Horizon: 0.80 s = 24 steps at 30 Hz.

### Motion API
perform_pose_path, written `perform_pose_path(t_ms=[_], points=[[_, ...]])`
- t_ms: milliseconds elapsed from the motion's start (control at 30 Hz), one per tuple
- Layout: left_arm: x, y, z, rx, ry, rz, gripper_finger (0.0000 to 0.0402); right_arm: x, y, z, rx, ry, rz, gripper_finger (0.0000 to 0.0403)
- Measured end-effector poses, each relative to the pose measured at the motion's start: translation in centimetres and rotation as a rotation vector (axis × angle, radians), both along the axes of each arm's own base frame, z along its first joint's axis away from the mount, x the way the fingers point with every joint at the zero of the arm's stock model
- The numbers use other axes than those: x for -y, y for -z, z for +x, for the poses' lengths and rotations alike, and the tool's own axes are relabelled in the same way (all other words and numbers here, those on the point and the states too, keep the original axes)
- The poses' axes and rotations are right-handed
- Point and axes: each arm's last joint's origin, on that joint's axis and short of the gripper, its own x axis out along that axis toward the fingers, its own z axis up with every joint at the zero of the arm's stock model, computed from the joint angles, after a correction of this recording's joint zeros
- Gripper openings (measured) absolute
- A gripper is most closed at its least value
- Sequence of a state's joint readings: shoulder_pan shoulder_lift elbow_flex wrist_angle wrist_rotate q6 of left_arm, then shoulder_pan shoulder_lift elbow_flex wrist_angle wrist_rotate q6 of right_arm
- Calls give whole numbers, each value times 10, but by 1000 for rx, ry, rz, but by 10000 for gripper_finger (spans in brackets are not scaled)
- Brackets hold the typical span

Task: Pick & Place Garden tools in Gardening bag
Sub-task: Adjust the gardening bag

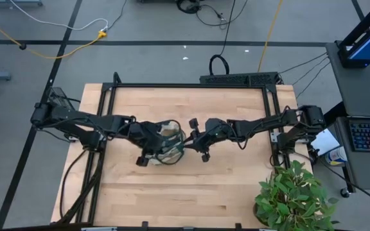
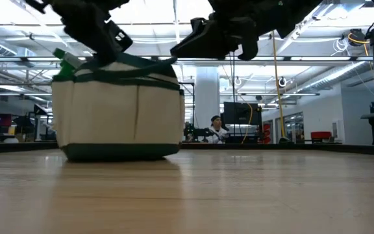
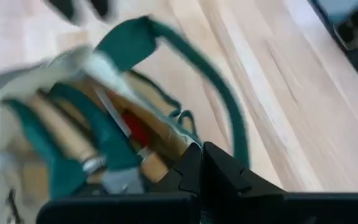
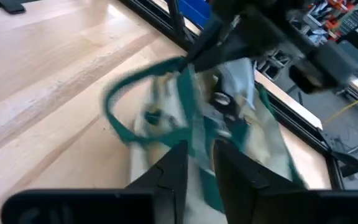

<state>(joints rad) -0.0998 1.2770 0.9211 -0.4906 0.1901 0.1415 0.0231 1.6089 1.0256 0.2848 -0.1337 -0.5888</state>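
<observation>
The gardening bag (image 1: 170,142) stands upright near the middle of the wooden counter (image 1: 191,192), well apart from every edge; wooden-handled garden tools (image 3: 67,140) and a red item (image 3: 135,130) lie inside it, partly covered by dark green trim; the left pincer (image 1: 154,146) sits at the bag's left rim, clenched, and the left wrist view shows its fingers (image 3: 213,171) pressed together at the rim, though whether fabric is caught between them cannot be told; the right pincer (image 1: 188,138) hangs at the bag's right rim, its fingers (image 4: 173,168) parted by a narrow gap with a green strap (image 4: 197,134) lying across that gap; whether it grips the strap cannot be told; a loose green loop handle (image 4: 120,118) droops over the counter beside the bag; both arms cross the counter's middle from the left and right edges, closing off the room directly beside the bag; a leafy potted plant (image 1: 294,196) stands at the near right corner of the counter, clear of the arms; a black metal frame (image 1: 191,85) runs along the far edge and down both sides; the near half and the far strip of the counter lie open; in the low view a person (image 2: 218,127) sits in the room beyond the counter.
</observation>
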Motion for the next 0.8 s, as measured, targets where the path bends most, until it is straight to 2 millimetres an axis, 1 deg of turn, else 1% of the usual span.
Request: perform_pose_path(t_ms=[67, 167, 200, 300, 333, 433, 500, 567, 667, 800], points=[[0, 3, -3, -35, -21, 53, 7, 1, -1, 0, 10, 4, 1, 82], [-4, 5, -5, -60, -144, 151, 8, 5, -3, 1, 30, 31, 32, 93], [-5, 5, -5, -58, -144, 145, 11, 6, -4, 2, 36, 39, 52, 95], [1, 4, -5, -48, -30, 108, 12, 8, -4, 2, 32, 54, 79, 94], [2, 4, -5, -45, -36, 125, 8, 8, -4, 1, 27, 54, 79, 93], [-1, 1, -6, -27, -140, 186, 6, 8, -4, 1, 28, 51, 73, 89], [0, 0, -5, -17, -116, 148, 12, 8, -3, 1, 20, 54, 80, 87], [2, 3, -4, -36, -85, 128, 18, 8, -1, 0, -4, 62, 96, 87], [1, 3, -5, -43, -135, 125, 21, 9, 1, 0, -20, 89, 88, 90], [1, 1, -4, -20, -153, 122, 23, 11, 2, -1, -34, 195, 84, 97]])
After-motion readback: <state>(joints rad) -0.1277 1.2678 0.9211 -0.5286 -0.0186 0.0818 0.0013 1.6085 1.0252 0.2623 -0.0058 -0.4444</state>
